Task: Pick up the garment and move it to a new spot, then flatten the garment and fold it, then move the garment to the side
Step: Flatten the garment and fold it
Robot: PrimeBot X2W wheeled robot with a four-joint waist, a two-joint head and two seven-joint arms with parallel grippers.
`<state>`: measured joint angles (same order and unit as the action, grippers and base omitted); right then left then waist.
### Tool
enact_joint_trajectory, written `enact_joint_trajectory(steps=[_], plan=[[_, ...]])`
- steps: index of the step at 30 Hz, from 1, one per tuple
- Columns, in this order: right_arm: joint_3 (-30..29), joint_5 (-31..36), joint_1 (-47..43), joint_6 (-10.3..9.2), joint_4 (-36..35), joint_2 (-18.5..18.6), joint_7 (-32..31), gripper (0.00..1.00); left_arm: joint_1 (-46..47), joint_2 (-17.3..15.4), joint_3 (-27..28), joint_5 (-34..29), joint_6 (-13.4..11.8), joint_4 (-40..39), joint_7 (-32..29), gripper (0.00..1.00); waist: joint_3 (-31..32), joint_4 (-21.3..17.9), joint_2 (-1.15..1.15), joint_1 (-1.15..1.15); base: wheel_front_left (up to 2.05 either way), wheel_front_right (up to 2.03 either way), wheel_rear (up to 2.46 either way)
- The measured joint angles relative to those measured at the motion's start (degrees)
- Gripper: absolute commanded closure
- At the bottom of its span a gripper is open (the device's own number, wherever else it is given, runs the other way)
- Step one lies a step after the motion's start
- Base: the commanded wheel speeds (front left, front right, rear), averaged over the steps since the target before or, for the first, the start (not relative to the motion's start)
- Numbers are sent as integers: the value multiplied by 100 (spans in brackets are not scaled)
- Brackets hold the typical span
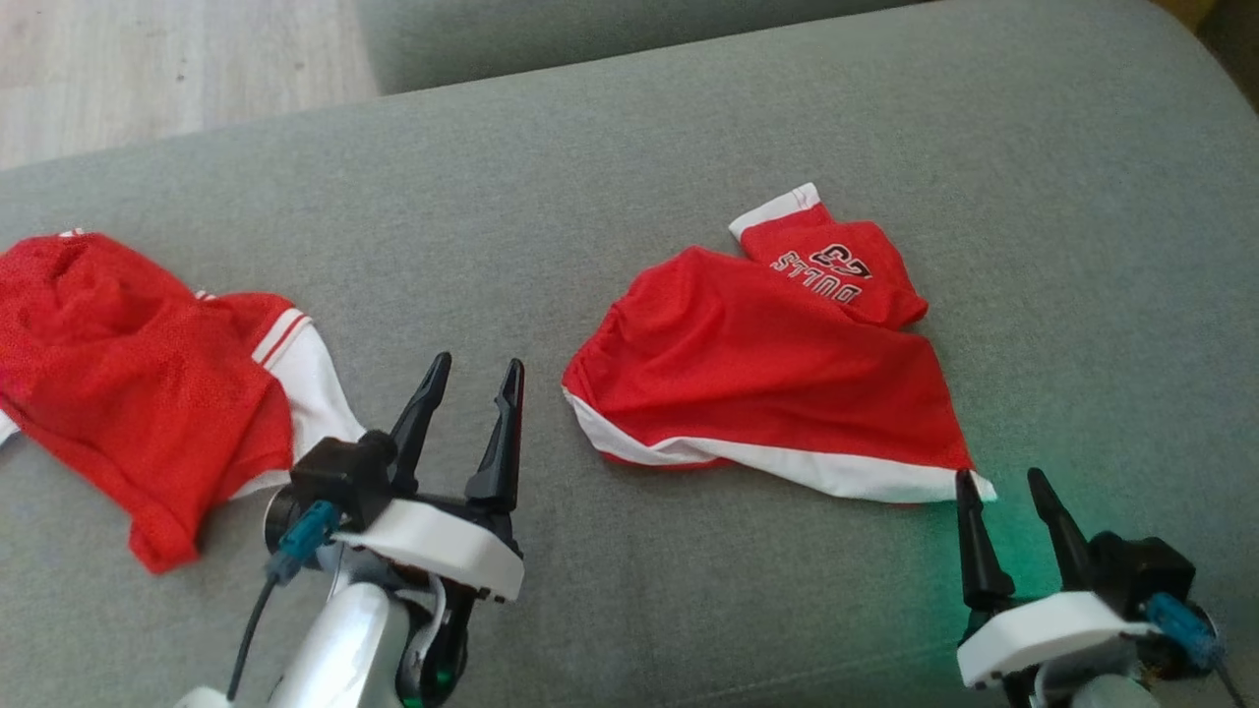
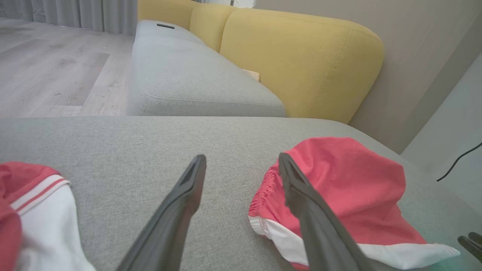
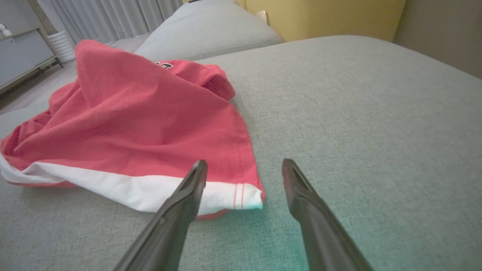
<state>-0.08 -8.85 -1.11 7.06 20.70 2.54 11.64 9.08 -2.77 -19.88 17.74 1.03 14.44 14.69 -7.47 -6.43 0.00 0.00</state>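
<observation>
Nearest, the right gripper [image 1: 999, 477] hovers with fingers spread wide and empty, just beside the white-hemmed corner of the rumpled red jersey shorts [image 1: 767, 374] on the grey fabric cushion [image 1: 689, 138]; the left gripper [image 1: 478, 364] gapes empty too. Flattening looks to be the step in hand (shorts lie bunched): next, pinch opposite hem corners and pull outward.

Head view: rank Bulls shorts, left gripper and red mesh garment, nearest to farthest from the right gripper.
1. Bulls shorts, white hem corner at the right gripper's fingertips.
2. Left gripper, centre-left.
3. Red mesh garment, far left.
</observation>
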Motion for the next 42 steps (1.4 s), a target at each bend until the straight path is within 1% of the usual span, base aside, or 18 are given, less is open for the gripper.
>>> enact_joint_trajectory(steps=[5, 10, 16, 23, 30, 31, 32, 33, 39, 42], plan=[[43, -314, 74, 0, 85, 1, -167, 0, 6, 0, -45, 26, -8, -22, 0, 0, -64, -15, 0, 0, 0, 0, 0], [163, -385, 108, 0, 324, 0, -326, 0, 6, 0, -152, 67, -36, -65, 0, 0, -86, 93, 0, 0, 0, 0, 0], [249, -470, 194, 0, 388, 1, -326, 0, 5, -1, -146, 67, -59, -82, 0, 0, -85, 162, 0, 0, 0, 0, 0], [288, -479, 194, 0, 455, 1, -370, 0, 5, -1, -147, 67, -62, -86, 0, 0, -56, 207, 0, 0, 0, 0, 0], [126, -417, 209, 0, 624, 2, -424, 0, 2, -1, -149, 67, -86, -89, 0, 0, -36, 192, 0, 0, 0, 0, 0], [131, -417, 221, 0, 642, 2, -445, 24, 2, -1, -149, 67, -86, -97, 0, 0, -39, 193, 0, 0, 0, 0, 0], [133, -417, 240, 0, 664, 2, -456, 93, 2, -1, -149, 67, -86, -103, -1, 0, -42, 194, 0, 0, 0, 0, 0], [134, -417, 271, 0, 686, 2, -460, 100, 2, -1, -149, 67, -86, -109, 0, 0, -43, 195, 0, 0, 0, 0, 0], [74, -364, 363, 0, 680, 1, -445, 100, 1, -1, -148, 67, -86, -111, 0, 0, -47, 182, 0, 0, 0, 0, 0], [-285, -256, 412, 0, 677, -3, -354, 100, -2, 0, -147, 66, -86, -90, 0, 0, -42, 162, 0, 0, 0, 0, 0]])
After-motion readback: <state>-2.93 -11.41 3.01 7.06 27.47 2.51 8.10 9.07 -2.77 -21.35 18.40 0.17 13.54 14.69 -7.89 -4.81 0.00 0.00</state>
